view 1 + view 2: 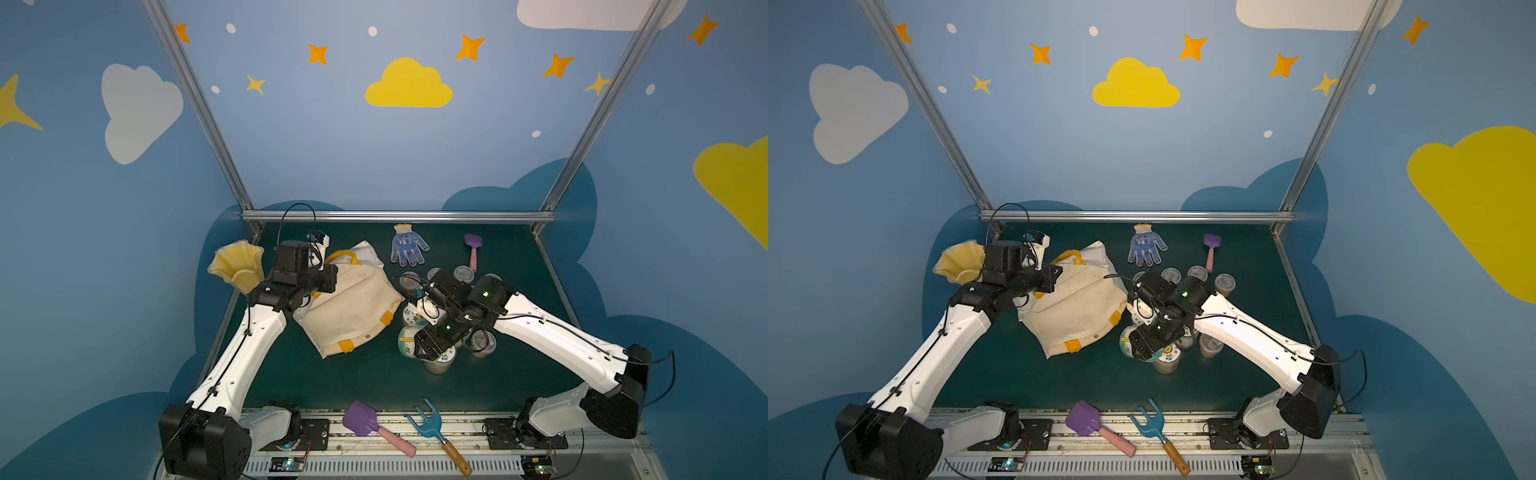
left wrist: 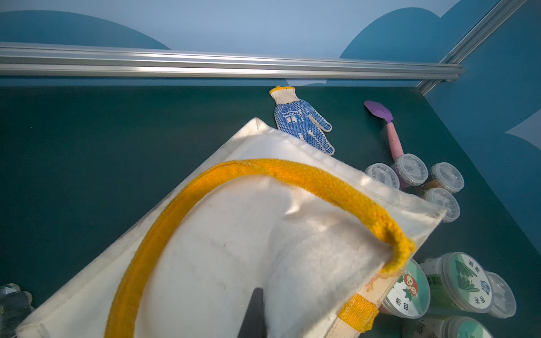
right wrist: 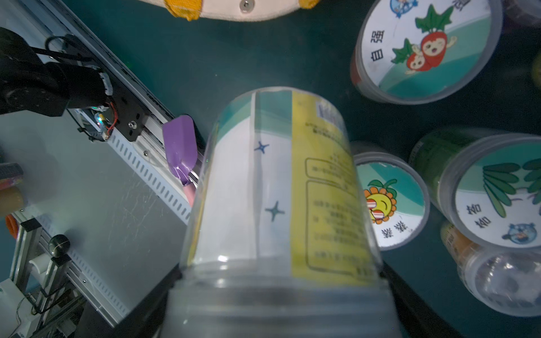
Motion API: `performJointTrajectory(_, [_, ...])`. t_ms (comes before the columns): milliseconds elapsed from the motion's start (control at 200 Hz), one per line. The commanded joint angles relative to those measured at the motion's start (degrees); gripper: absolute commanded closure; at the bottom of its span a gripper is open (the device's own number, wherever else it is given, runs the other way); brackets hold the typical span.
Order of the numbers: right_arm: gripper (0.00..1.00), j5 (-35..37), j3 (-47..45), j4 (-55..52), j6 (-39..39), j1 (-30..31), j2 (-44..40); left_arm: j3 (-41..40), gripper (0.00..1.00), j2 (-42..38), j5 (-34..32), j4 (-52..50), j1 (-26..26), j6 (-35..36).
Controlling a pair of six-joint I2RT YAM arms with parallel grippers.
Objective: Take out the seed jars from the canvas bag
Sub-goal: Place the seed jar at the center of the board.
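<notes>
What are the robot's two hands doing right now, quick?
Left gripper: closed, pinching the canvas bag.
Right gripper: holding a big seed jar.

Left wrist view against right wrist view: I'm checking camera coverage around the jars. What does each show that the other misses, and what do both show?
Only the left wrist view: the bag's yellow handle, the blue dotted glove and the small purple spade.
Only the right wrist view: the yellow-labelled jar close up between the jaws, and the purple shovel by the front rail.
Both: the canvas bag, the radish-lid jar, the leaf-lid jar and at least one small clear cup.
</notes>
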Motion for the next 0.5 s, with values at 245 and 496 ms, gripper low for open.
performJointTrajectory(245, [0.25, 6.6, 10.0, -10.9, -3.3, 4.1, 11.9, -1.0, 0.91, -1.8, 0.9, 1.1, 0.6, -0.9])
performJointTrajectory(496, [0.25, 9.4, 10.0, -10.8, -3.0, 7.0, 18.5, -1.2, 0.91, -2.2, 1.4, 1.3, 0.8, -1.3])
